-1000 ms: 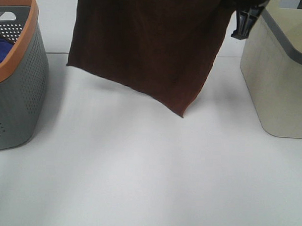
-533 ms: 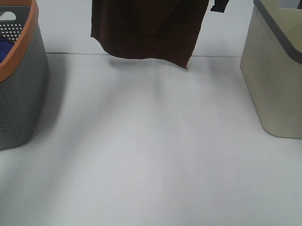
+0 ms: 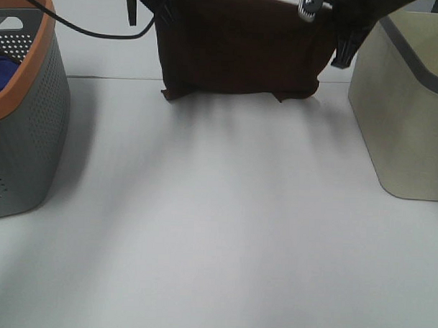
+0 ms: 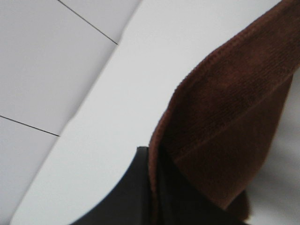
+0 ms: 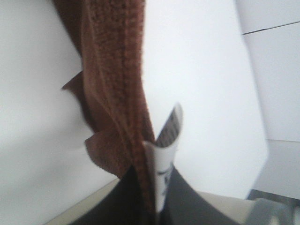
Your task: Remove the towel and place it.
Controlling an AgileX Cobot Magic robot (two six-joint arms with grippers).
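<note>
White surface (image 3: 217, 229) fills most of the exterior view, bare in the middle, likely the drop zone. Grey perforated basket (image 3: 29, 136) with an orange rim sits at the left edge, with a blue cloth (image 3: 0, 73) inside. Beige basket (image 3: 411, 120) with a grey rim sits at the right edge. They are well apart, which leaves a gap for laying cloth flat.

The towel (image 3: 237, 53) is at upper centre of the frame, between the baskets and touching neither. It hangs as a sheet from two upper corners, one per arm, so it spreads wide instead of bunching. Its lower edge appears to touch the surface and buckles a little there. Judging by that, placing is under way and release is not yet done.

The towel is dark chocolate brown and plush, with a fine ribbed pile, a stitched hem and a white label (image 5: 168, 133) at the right-hand corner.

Left gripper (image 4: 152, 187): fingers clamped on the hemmed edge. Right gripper (image 5: 150, 199): fingers pinched shut on hem and label together. A black cable (image 3: 80, 26) loops at upper left.
</note>
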